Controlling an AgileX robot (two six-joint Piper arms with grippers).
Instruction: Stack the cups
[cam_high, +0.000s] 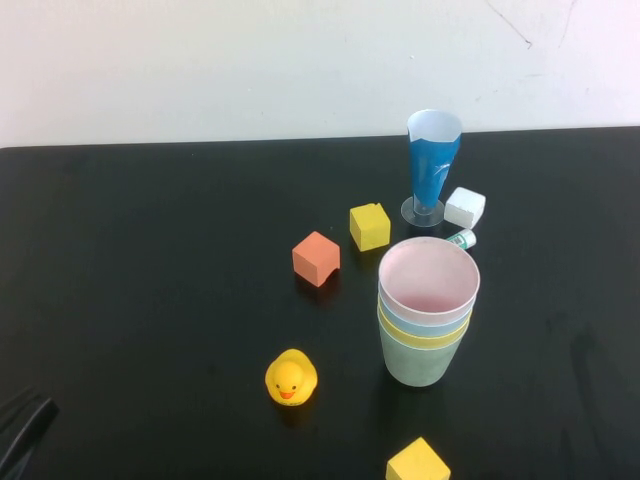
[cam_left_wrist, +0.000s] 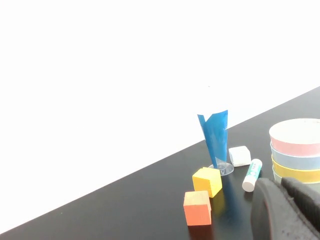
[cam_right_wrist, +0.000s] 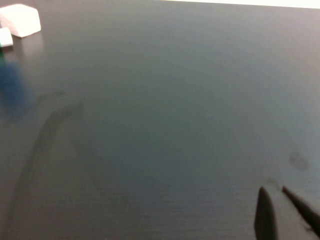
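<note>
I am viewing the black table (cam_high: 150, 300) from above; my left wrist camera is looking low across it, sharing the stacked cups (cam_high: 428, 310); my right wrist camera is hovering close.

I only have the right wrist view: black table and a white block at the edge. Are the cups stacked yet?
Observer: Yes. The high view shows four matte plastic tumblers nested upright: mint green cup at the bottom, then yellow cup, light blue cup, and pale pink cup on top.
Operator: Where are the grippers?
Observer: The left gripper is low at the table's near left corner, apart from the stack. The right gripper is shut and empty over bare black table.
</note>
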